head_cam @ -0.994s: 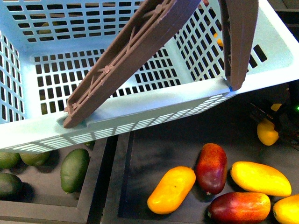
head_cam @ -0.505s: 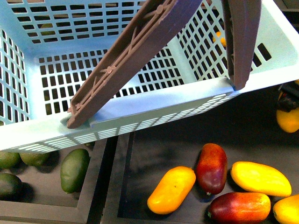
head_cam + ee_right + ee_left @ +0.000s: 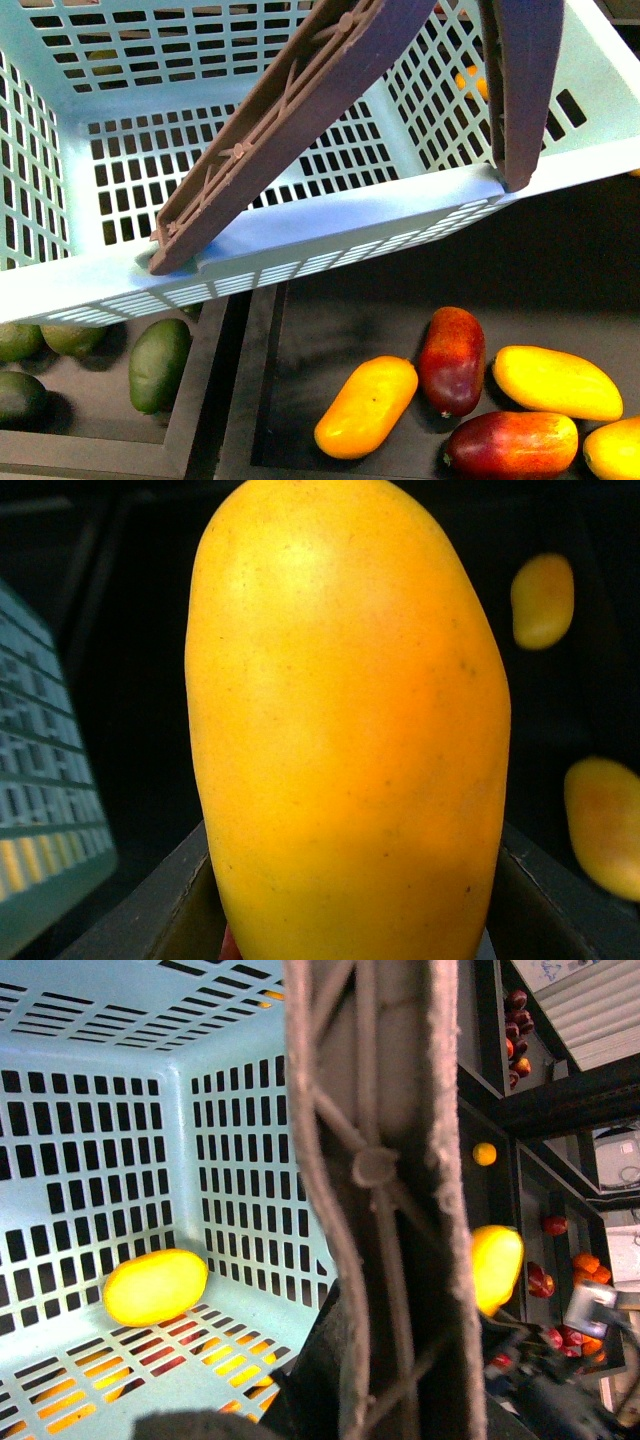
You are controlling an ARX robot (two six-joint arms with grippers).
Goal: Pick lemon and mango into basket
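The turquoise basket [image 3: 330, 235] hangs tilted across the top of the front view, its two brown handles [image 3: 280, 120] raised. My left gripper [image 3: 370, 1380] is shut on a handle [image 3: 385, 1190] that fills the middle of the left wrist view. The lemon [image 3: 155, 1287] lies on the basket's slotted floor near a corner. My right gripper [image 3: 350, 925] is shut on the yellow-orange mango [image 3: 345, 720], held upright between its grey fingers [image 3: 540, 900]. That mango also shows in the left wrist view [image 3: 497, 1265], outside the basket beyond the handle. The right gripper is out of the front view.
Below the basket a black tray [image 3: 235, 390] holds a yellow-orange mango [image 3: 366, 406], a yellow one [image 3: 556, 382] and dark red mangoes [image 3: 452, 358]. Green oval fruits [image 3: 158, 362] lie in the left compartment. Bins of red and orange fruit [image 3: 560, 1260] stand further off.
My right gripper with the mango has moved right and up, out of the front view's right edge. The basket has shifted only slightly.
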